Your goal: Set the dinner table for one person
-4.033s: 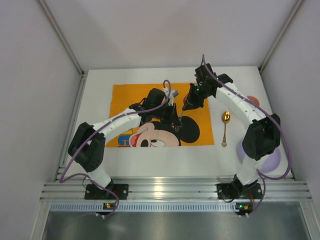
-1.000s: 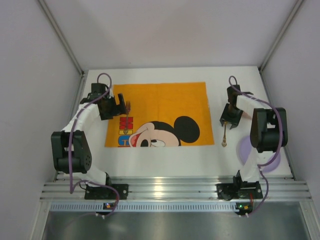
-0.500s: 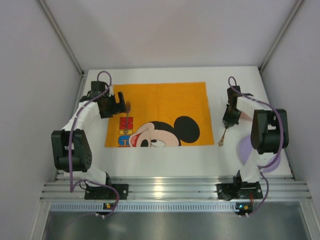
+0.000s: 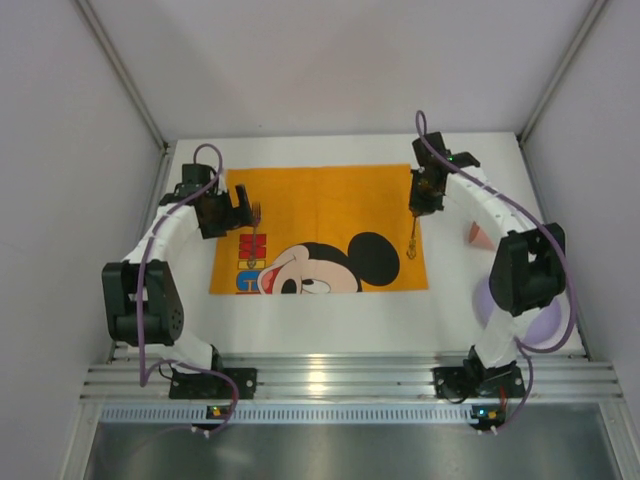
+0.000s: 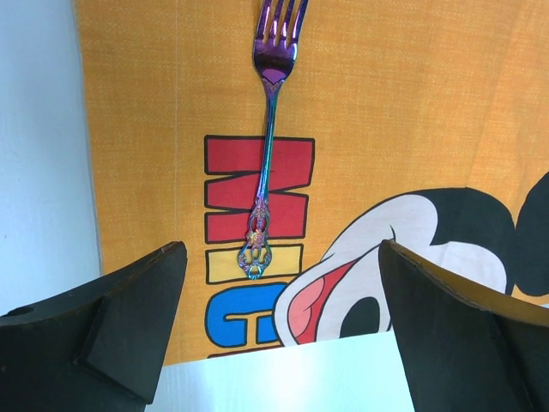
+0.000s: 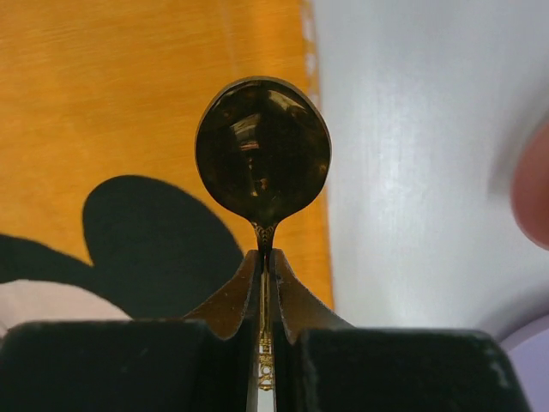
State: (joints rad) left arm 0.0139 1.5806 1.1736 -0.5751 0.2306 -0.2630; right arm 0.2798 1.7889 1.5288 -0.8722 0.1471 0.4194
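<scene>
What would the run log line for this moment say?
left gripper: open, near fork | fork: lying on placemat, left side | right gripper: shut on spoon | spoon: over placemat right edge

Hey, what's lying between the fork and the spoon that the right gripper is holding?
Between fork and spoon, only the orange placemat with Mickey's face; nothing else lies there, as the top view shows.

The spoon neck is pinched in my right gripper. The fork tines run off the far edge. My right arm covers part of the purple plate. A blurred pink thing is cut off at the right.
</scene>
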